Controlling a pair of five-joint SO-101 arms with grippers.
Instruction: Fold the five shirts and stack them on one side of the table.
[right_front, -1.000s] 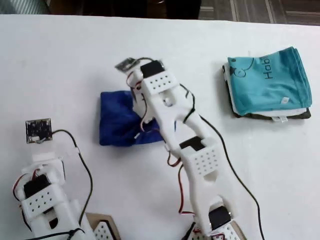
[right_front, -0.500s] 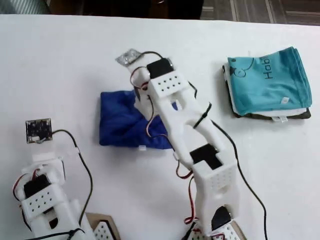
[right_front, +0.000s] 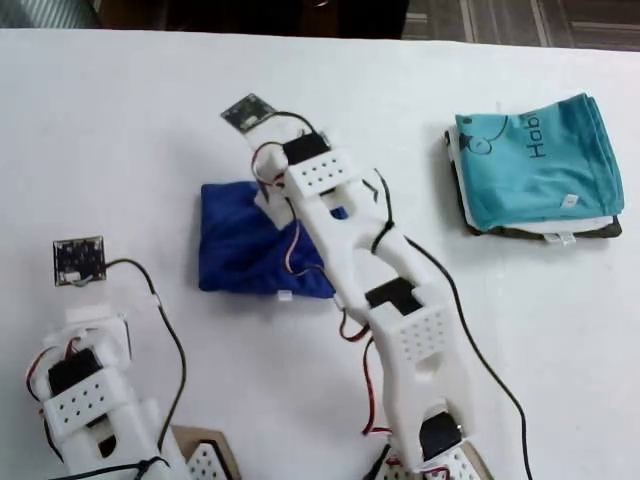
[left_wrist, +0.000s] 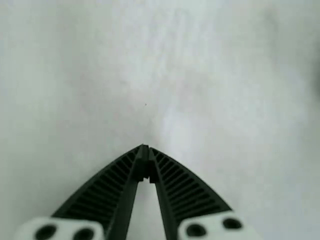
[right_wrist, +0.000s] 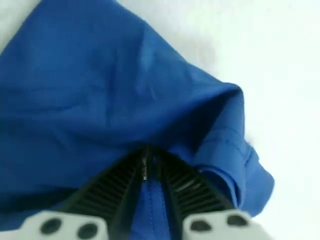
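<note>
A folded blue shirt (right_front: 235, 245) lies mid-table. My right arm (right_front: 320, 175) stretches over its right end. In the right wrist view my right gripper (right_wrist: 146, 162) is shut, and a raised fold of the blue shirt (right_wrist: 100, 90) is pinched at its tips. Folded shirts are stacked at the right side, a teal shirt (right_front: 535, 160) on top of a white and a dark one. My left arm (right_front: 85, 390) rests at the near left corner. Its left gripper (left_wrist: 144, 150) is shut over the bare white table (left_wrist: 160, 60), holding nothing.
The white table (right_front: 120, 120) stretches open to the left and far side of the blue shirt. Cables (right_front: 165, 320) trail from both arms near the front edge. Dark floor lies beyond the far edge.
My right arm swung a little to the right, then back left over the blue shirt, whose right edge shifted slightly. The left arm has stayed still.
</note>
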